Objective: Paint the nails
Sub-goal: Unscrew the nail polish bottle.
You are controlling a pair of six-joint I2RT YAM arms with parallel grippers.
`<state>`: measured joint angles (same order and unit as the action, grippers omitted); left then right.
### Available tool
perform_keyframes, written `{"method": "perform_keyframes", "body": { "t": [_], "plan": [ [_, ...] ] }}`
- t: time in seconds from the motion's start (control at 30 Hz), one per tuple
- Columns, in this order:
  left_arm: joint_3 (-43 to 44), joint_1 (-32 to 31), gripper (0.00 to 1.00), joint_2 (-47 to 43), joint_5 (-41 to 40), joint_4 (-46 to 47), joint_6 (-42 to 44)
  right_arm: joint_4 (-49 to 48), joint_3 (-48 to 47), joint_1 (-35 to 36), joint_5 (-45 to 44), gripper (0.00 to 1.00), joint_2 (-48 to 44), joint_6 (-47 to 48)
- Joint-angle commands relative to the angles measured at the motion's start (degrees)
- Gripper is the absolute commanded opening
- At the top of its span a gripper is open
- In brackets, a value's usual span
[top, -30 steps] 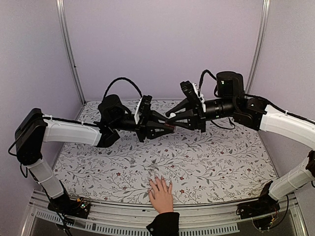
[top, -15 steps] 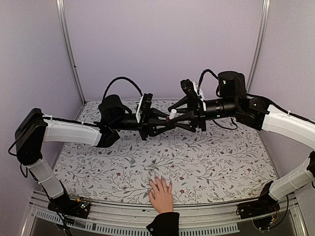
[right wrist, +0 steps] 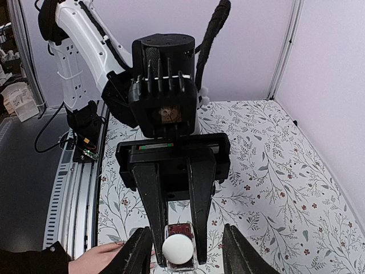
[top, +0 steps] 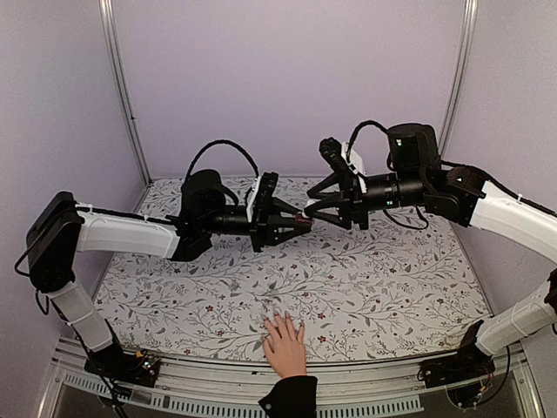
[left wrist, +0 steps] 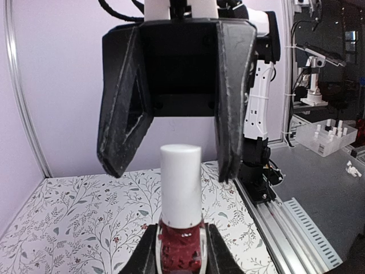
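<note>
Nails (top: 280,319) tip the 5 fingers of a hand (top: 285,346) lying flat at the lower centre of the top view, on the near edge of the flowered surface (top: 392,287). They look bare, though they are too small to judge. Above them, mid-frame, the 2 arms meet nose to nose. The left pincer (top: 296,224) is clamped on a dark-red bottle (top: 305,222), and the right pincer (top: 311,209) reaches in from the right.

In the left wrist view, the bottle sits at the bottom centre, gripped on both sides of its glass, with its white cap (left wrist: 180,185) upright. The right pincer's black fingers hang apart on either side of the cap, with a gap on each side and the left gap wider.

In the right wrist view, the cap shows end-on at the bottom centre, between the right pincer's open fingers and touching neither. The hand peeks in at the lower left.

The step in hand looks like taking hold of the cap to unscrew it. To do it well, the right pincer should centre on the cap and close squarely on its sides. It should then turn about the bottle's axis while the left grip stays firm, and draw straight off so that no polish drips.
</note>
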<state>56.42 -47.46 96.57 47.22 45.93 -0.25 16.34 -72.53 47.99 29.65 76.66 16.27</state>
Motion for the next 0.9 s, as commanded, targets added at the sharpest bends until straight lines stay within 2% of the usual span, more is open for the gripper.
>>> {"method": "perform_keyframes", "body": {
  "t": [0.0,0.23,0.43,0.7,0.87],
  "plan": [
    [1.2,0.0,0.00,-0.6,-0.7,-1.1,1.6,3.0,-1.9,0.1,-1.1,0.43,0.7,-0.6],
    [1.4,0.1,0.00,-0.5,-1.1,-1.2,1.7,4.4,-2.4,0.1,0.5,0.38,1.7,0.1],
    [1.7,-0.1,0.00,-0.1,-1.1,-1.2,1.6,4.6,-2.5,0.1,0.8,0.28,1.9,0.4],
    [2.7,-0.5,0.00,0.7,-1.3,-2.1,2.1,4.3,-2.6,0.1,1.0,0.30,1.9,0.6],
    [3.3,-0.8,0.00,1.1,-1.0,-2.9,2.6,4.5,-2.7,0.1,1.3,0.19,2.0,0.7]
  ]
}}
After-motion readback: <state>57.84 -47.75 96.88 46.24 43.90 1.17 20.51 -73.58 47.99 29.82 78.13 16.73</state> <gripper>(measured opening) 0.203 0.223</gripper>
